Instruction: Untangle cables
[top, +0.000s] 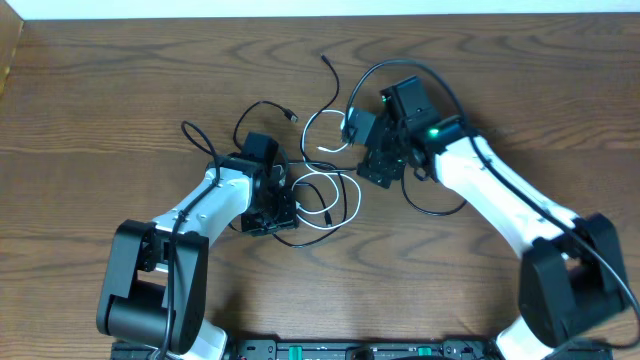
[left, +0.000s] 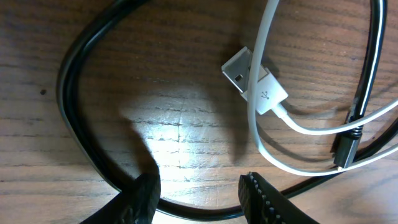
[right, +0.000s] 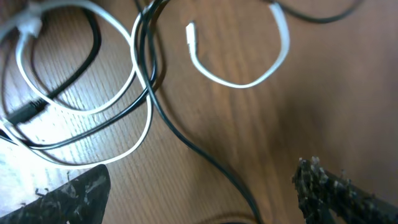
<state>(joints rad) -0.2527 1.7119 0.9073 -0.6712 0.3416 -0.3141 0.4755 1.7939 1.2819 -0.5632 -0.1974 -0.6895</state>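
Gaping, left gripper and right gripper flank cables; white plug seemingly bears USB trident.

White left arm, white right arm, black joints, black ridged fingers, green wrist light.

1. A robotics lab or test bench is what's suggested here, more than a home or a shop.
2. Two white-and-black robot arms, the left arm and the right arm, are set at the near edge of a wooden table, with a black hardware rail seen between their bases.
3. A green status light is lit on the right arm.
4. Thin cables are spread on the wood, and a plain white strip is seen past the far edge.
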